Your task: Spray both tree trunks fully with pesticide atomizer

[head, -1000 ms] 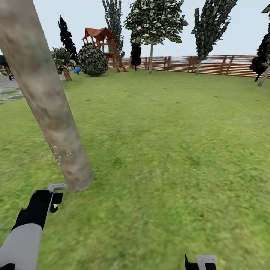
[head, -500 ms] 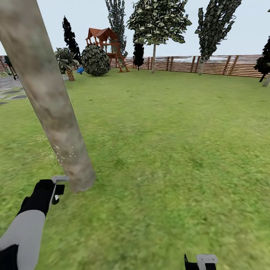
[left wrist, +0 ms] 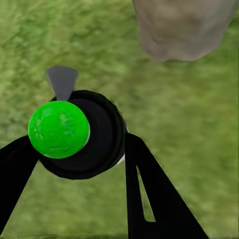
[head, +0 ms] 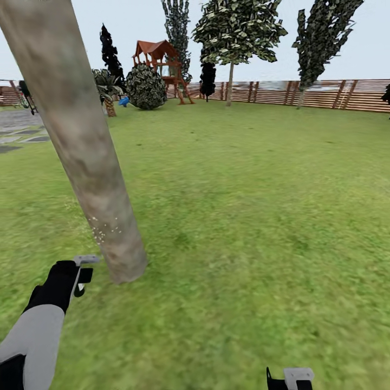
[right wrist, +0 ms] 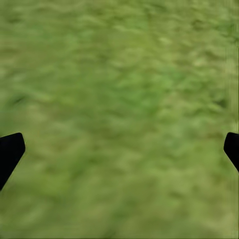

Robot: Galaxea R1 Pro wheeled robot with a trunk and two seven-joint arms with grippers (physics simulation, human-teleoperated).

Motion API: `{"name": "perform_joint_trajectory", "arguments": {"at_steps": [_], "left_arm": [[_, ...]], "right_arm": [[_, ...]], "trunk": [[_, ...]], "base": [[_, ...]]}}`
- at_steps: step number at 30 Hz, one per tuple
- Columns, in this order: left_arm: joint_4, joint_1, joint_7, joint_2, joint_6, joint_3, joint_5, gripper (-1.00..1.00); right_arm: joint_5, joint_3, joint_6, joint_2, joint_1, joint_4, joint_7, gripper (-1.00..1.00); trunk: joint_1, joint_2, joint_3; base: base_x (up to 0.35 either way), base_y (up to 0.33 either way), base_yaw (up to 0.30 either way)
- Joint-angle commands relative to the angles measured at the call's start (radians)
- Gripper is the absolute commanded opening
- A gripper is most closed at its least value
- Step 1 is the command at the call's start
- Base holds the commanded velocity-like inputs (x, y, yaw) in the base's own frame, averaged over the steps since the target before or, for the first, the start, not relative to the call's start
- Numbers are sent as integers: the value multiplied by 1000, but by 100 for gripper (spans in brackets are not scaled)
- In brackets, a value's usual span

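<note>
A thick beige-grey tree trunk (head: pixel 81 141) slants across the head view's left, and its foot (left wrist: pixel 184 27) meets the lawn just ahead of my left arm. Pesticide (head: pixel 101 231) dots the bark low down as a few white specks. My left gripper (head: pixel 78 279) (left wrist: pixel 79 144) is shut on the pesticide atomizer (left wrist: pixel 94 134), a black round body with a green ball (left wrist: pixel 59 128). Its grey nozzle (head: pixel 86 259) points left of the trunk's base. My right gripper (right wrist: pixel 119 149) hangs open over bare grass, low in the head view (head: pixel 290 378). Another pale-trunked tree (head: pixel 230 81) stands far off by the fence.
A brown slat fence (head: pixel 325 93) closes the far side of the lawn. At the back left stand a red-roofed play tower (head: pixel 160 62), a round dark bush (head: pixel 145 86) and black-foliaged trees. A grey paved patch (head: pixel 21 127) lies at the left. Grass spreads wide to the right.
The whole picture has slid right, so the camera has turned. The spray cloud seen left of the trunk half a second ago has thinned. My left gripper has risen slightly with the atomizer.
</note>
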Motion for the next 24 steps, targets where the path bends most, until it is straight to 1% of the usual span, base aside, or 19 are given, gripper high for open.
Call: {"name": "perform_joint_trajectory", "arguments": {"at_steps": [1, 4, 7, 12, 24], "left_arm": [[5, 13, -1, 4, -7, 0, -1, -100], [6, 32, -1, 1, -11, -1, 3, -100], [-4, 29, 1, -8, -9, 3, 5, -100], [-6, 25, 1, -13, -10, 5, 5, -100], [-6, 25, 12, -11, -3, 2, 3, -100]], "right_arm": [[0, 0, 0, 0, 0, 0, 0, 100], [1, 0, 0, 0, 0, 0, 0, 100], [0, -1, 0, 0, 0, 0, 0, 100], [0, 0, 0, 0, 0, 0, 0, 100], [0, 0, 0, 0, 0, 0, 0, 100]], "trunk": [[0, 0, 0], [0, 0, 0], [0, 0, 0], [0, 0, 0], [0, 0, 0]], "base": [[1, 1, 273], [0, 0, 262], [37, -120, 68], [57, -255, 5], [1, -274, 0]]}}
